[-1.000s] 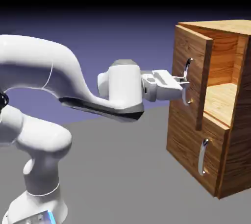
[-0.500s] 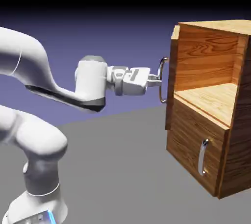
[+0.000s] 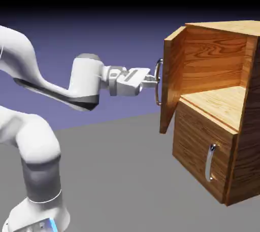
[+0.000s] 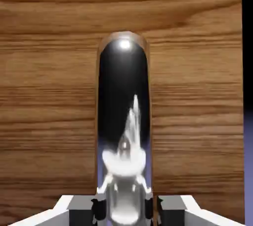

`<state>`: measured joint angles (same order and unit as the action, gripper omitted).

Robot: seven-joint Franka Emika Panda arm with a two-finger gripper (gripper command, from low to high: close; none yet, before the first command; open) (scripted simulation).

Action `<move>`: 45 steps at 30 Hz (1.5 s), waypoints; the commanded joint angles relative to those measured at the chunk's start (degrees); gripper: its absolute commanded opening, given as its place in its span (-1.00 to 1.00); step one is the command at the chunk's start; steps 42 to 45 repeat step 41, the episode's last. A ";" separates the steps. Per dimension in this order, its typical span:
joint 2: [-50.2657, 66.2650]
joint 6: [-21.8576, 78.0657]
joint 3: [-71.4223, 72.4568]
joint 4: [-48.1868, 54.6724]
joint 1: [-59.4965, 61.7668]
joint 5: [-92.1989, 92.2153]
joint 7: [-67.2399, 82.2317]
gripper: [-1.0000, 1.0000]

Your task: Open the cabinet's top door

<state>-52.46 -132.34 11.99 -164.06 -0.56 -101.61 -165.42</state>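
Observation:
The brown wood-grain cabinet [image 3: 231, 139] stands at the exterior view's right. Its top door [image 3: 171, 78] is swung far out to the left, showing the bare upper compartment and its shelf. My gripper [image 3: 154, 80] is shut on the top door's curved silver handle [image 3: 159, 82], reaching in level from the left. In the hand view the shiny handle [image 4: 123, 116] rises large between the grey fingertips [image 4: 99, 209], with the door's wood grain [image 4: 49, 96] filling the picture behind it.
The lower panel [image 3: 200, 155] stays closed, its silver handle [image 3: 209, 162] facing out. The white arm [image 3: 45, 89] stretches across from the lower left over the grey table [image 3: 122, 175].
The door has swung steadily wider, from partly ajar to far open. My gripper has drawn back to the left with the handle held in it.

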 commanded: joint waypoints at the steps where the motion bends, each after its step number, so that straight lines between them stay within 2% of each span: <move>1: -0.30 1.18 1.69 -0.13 0.07 2.84 0.87 -1.00; 8: 0.06 14.50 12.69 1.14 -3.08 20.28 5.57 -1.00; 15: 6.68 31.72 26.38 8.75 -2.52 35.95 6.48 -1.00; 29: 26.48 63.28 55.12 33.23 16.39 50.02 1.00 -1.00; 41: 29.45 73.81 79.23 46.25 40.63 54.65 -0.40 -1.00; 45: 29.45 73.81 79.23 46.25 40.63 54.65 -0.40 -1.00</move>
